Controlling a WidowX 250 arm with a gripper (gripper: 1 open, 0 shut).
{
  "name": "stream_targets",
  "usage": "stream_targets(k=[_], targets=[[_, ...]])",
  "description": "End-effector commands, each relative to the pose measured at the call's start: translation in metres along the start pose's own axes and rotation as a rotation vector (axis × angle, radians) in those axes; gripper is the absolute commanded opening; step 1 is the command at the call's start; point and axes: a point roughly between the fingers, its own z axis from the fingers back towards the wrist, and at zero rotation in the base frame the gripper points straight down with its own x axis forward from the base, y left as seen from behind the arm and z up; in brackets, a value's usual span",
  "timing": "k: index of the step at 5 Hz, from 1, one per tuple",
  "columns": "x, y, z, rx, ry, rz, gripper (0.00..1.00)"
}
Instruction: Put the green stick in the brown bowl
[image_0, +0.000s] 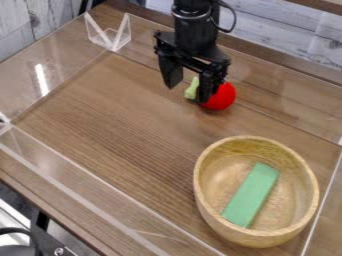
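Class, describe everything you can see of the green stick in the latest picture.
The flat, light green rectangular stick has straight edges, fairly square corners and an even, matte-looking surface. It lies inside the round light-brown wooden bowl, slanting with its far end toward the right. It rests against the bowl's inside; the end effector is well away from it.

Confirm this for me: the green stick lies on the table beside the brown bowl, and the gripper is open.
Not beside it: the camera view shows the green stick inside the brown bowl. The gripper is open, as you say.
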Motion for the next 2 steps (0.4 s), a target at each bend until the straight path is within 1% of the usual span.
stream_targets(k=[1,2], targets=[[0.0031,0.0048,0.0203,0.006,-0.084,-0.047,1.00],[-0.0036,0.0097,0.0158,0.002,-0.086,-0.083,1.00]])
